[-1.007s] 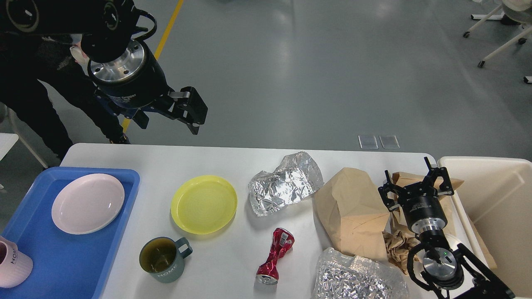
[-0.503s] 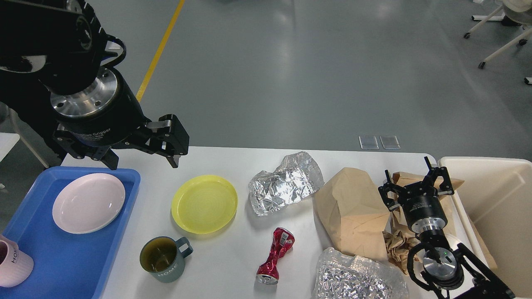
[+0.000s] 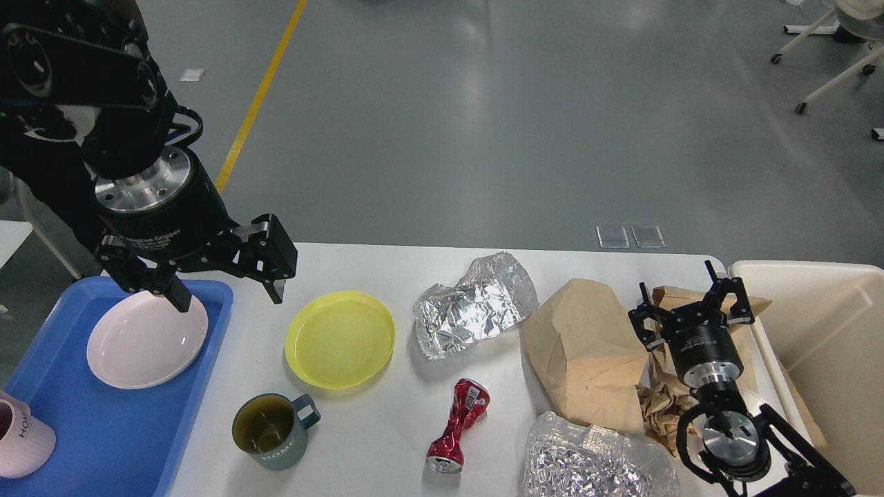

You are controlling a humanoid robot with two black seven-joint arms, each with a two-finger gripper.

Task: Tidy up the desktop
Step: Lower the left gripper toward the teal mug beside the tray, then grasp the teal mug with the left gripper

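Two grippers hang over the white desktop (image 3: 387, 428). The left gripper (image 3: 224, 293), jaws spread wide and empty, hovers at its far-left edge above the blue tray (image 3: 103, 428). The right gripper (image 3: 690, 307), fingers apart, sits over brown paper (image 3: 587, 352) near the right end.

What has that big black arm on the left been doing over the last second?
The left hand came down and leftward, open and empty, to the blue tray's right edge by the pink plate. The right hand and all items on the desktop stayed put.
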